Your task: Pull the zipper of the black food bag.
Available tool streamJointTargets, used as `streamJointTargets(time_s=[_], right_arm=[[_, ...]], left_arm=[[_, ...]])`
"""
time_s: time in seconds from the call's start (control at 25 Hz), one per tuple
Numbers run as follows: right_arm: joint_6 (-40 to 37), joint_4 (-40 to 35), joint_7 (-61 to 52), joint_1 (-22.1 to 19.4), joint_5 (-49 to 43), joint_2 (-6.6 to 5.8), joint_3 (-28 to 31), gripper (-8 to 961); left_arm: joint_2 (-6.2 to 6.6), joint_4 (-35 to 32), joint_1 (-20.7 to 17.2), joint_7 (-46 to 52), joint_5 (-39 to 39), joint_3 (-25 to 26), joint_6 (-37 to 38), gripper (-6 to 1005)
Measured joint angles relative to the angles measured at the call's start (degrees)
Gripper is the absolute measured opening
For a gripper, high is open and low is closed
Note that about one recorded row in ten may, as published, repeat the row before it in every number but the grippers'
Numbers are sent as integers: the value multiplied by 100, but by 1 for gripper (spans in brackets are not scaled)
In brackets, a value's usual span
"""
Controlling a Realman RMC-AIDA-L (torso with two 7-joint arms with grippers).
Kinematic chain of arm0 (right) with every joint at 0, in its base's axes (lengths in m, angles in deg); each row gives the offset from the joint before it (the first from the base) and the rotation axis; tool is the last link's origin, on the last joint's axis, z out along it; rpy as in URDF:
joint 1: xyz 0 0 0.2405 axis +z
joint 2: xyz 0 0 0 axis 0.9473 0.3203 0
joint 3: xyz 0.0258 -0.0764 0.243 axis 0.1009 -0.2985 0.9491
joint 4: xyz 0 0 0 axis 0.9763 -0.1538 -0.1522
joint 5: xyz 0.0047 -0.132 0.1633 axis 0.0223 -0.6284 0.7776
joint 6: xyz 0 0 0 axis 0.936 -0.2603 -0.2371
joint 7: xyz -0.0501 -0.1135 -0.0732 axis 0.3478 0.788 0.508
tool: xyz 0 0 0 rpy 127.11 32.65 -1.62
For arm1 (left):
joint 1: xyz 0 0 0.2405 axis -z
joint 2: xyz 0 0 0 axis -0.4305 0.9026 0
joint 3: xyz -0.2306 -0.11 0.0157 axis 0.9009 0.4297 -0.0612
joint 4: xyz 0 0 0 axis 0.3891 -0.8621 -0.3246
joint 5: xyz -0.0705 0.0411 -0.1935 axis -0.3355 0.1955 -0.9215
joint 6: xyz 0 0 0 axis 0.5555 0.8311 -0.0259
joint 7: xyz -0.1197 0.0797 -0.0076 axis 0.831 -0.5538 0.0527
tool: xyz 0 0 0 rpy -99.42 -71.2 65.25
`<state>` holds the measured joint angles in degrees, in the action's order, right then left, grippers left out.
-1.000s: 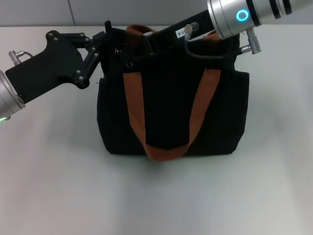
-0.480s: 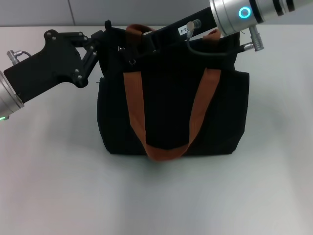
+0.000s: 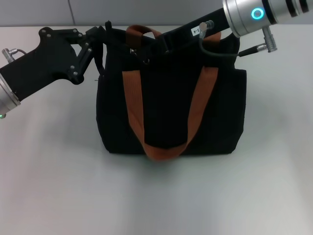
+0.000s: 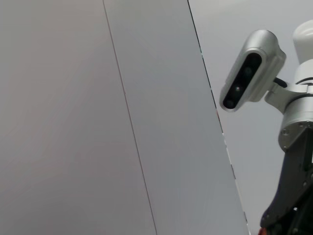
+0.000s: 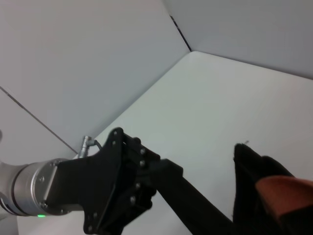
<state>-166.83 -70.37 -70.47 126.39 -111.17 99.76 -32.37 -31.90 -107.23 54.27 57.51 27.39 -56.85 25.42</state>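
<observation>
Zip pull in progress, both grippers at bag top.

Black food bag (image 3: 171, 112) upright below both grippers; left gripper (image 3: 100, 36) clamped on top corner, right gripper (image 3: 164, 46) at zip line, closure not discernible. Zipper tab not discernible. Recommended: corner held taut, draw straight along zip.
</observation>
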Motion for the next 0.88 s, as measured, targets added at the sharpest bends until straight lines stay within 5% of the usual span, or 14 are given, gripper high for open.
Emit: streamJointTargets(time_s=[0.88], right_arm=[[-192, -965, -357, -821, -404, -35, 98, -1]], left_arm=[[8, 7, -63, 0, -7, 128, -12, 22]])
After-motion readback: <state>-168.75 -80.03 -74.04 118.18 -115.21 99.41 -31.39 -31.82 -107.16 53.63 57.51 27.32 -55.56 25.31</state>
